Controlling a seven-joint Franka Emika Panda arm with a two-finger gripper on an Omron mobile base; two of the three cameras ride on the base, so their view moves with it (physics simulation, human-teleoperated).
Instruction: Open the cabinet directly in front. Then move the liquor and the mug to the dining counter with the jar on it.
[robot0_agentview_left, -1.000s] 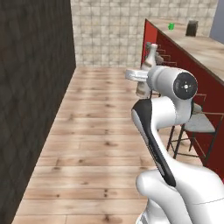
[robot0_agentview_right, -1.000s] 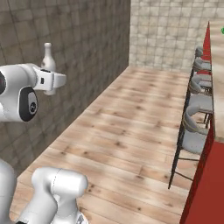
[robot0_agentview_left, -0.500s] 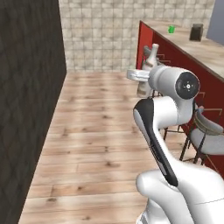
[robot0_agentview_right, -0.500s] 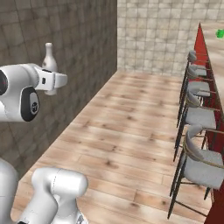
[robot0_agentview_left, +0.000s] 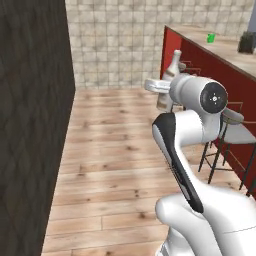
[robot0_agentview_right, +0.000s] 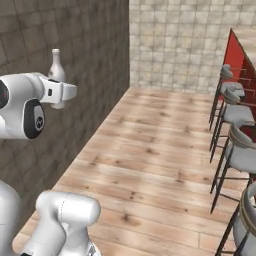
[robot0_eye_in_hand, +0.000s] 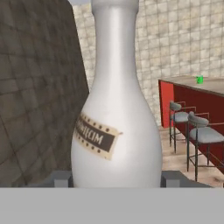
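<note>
Clearly the two dark fingertips (robot0_eye_in_hand: 62, 179) stand spread wide and press against either side of the slim whitish liquor bottle (robot0_eye_in_hand: 117, 113) with its tan label, holding it upright at its broad lower body. From the left base camera the gripper (robot0_agentview_left: 164, 91) sits at the end of a white arm raised to about counter height, forearm level, bottle neck rising above it. Beyond, the small bright green mug (robot0_agentview_left: 211, 37) and the dark boxy jar (robot0_agentview_left: 247, 43) stand apart on the beige marbled dining counter (robot0_agentview_left: 227, 50), above grey-seated metal stools (robot0_agentview_right: 240, 155).
</note>
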